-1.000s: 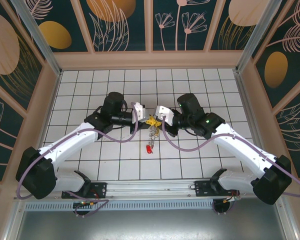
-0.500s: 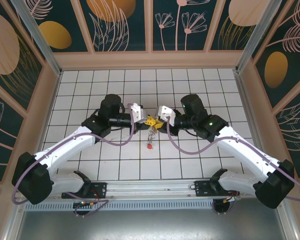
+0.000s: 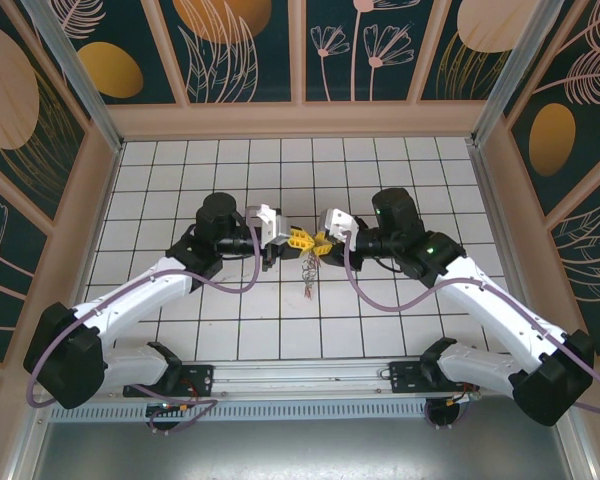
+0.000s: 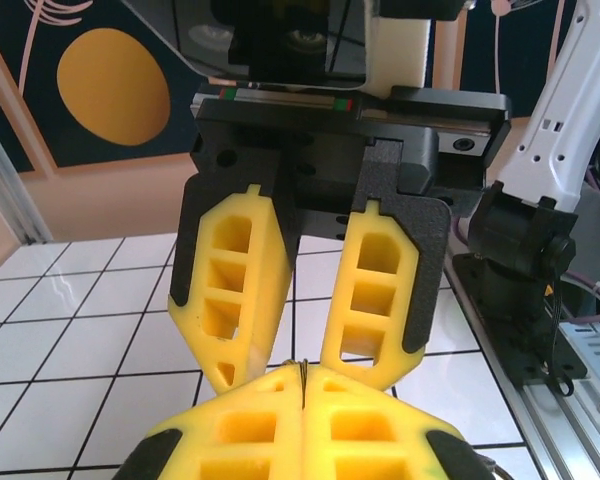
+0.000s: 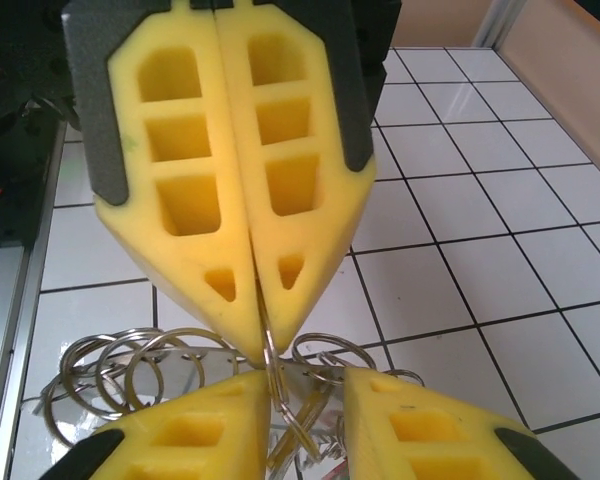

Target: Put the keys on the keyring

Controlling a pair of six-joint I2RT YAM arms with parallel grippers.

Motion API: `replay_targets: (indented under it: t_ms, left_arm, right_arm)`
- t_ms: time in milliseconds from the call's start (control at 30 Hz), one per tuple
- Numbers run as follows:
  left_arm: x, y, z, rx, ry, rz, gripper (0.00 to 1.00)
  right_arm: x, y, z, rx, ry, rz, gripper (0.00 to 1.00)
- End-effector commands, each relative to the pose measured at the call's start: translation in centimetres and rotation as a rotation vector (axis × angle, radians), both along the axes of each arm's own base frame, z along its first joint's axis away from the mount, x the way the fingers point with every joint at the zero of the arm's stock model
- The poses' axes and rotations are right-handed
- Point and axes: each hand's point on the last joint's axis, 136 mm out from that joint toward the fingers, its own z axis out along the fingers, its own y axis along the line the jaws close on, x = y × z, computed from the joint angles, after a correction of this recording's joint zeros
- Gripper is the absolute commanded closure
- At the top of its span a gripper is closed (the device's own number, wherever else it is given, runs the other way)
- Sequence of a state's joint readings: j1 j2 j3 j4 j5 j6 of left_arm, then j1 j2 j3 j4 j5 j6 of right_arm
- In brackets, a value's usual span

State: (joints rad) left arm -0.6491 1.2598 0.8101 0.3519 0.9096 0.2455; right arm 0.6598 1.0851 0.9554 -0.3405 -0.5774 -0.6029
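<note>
- Top view: keys (image 3: 308,268) dangle at 6 o'clock below left gripper (image 3: 296,240) and right gripper (image 3: 322,240), hanging shorter than a second ago.
- Left wrist: left gripper (image 4: 302,390) pinches the keyring (image 4: 302,372).
- Right wrist: right gripper (image 5: 302,388) has just parted, so the left likely carries everything.

Over the middle of the desk (image 3: 380,310), the left end effector (image 3: 297,239) points in from the left. The right end effector (image 3: 322,243) points in from the right, and their tips are just apart. The keyring (image 5: 267,348) is pinched between the left end effector's fingertips. The keys (image 3: 307,272) hang below, between both tips.
</note>
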Motion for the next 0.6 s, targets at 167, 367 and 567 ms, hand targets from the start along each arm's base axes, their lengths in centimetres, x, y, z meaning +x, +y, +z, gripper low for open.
replay_targets:
  t_ms: [167,367,567]
  left_arm:
    - [-1.3,0.0,2.8,-0.135,-0.065,-0.059,1.0]
    - [-1.5,0.1,2.4,-0.13,-0.065,-0.057,1.0]
    - [-1.6,0.2,2.2,-0.139,-0.053,-0.055,1.0]
  right_arm:
    - [-0.1,0.5,0.8,0.091,0.037,0.029,0.88]
    - [-0.3,0.7,1.7,0.139,0.02,0.045,0.79]
    - [-0.4,0.7,1.9,0.139,0.011,0.051,0.9]
